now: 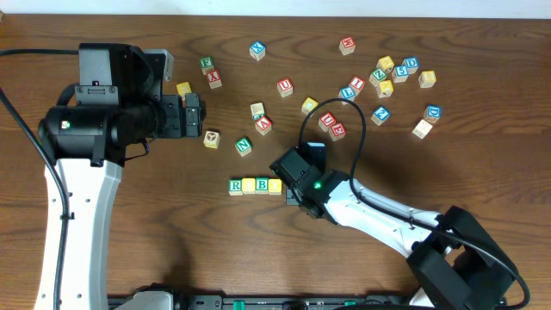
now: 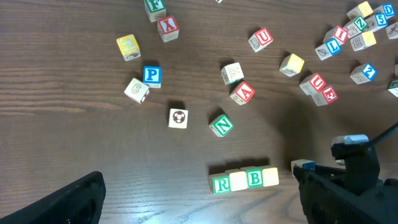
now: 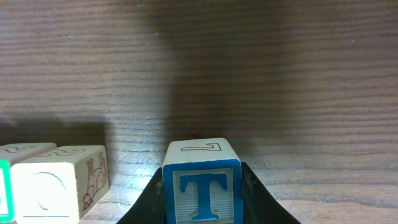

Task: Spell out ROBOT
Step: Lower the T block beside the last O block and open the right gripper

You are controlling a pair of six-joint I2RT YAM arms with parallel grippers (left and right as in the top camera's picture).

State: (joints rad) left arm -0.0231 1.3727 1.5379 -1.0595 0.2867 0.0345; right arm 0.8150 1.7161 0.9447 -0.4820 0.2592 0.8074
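your right gripper is clenched on the blue t cube, fingers flat on both its sides. can't tell if the cube touches the table. just left of the gripper, one strip of bare wood apart, the end o cube closes the row: green r cube, first o cube, green b cube, end o. that's four touching, and the held t makes five. overhead, the gripper body hides the t, and only the wrist view shows the letter. one green n cube lies beyond the row, apart from it. over twenty loose cubes are scattered further out. your left gripper is released, jaws wide, well away from the row.
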